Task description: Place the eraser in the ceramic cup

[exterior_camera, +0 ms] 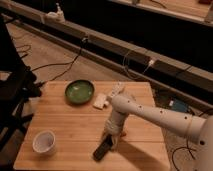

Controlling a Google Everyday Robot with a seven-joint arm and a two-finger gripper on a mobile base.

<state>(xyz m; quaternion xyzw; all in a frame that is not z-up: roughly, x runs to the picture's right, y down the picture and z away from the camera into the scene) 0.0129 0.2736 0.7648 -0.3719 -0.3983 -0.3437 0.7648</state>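
The eraser [102,149] is a flat black block lying on the wooden table [70,125] near the front edge, right of centre. My gripper [113,140] hangs from the white arm [150,114] and is right at the eraser's upper right end, touching or nearly touching it. The ceramic cup [44,141] is small, round and white, and stands upright at the front left of the table, well to the left of the eraser.
A green bowl [79,91] sits at the back of the table. White blocky items [101,101] lie to its right, next to the arm. A dark chair [15,90] stands left of the table. Cables run across the floor behind.
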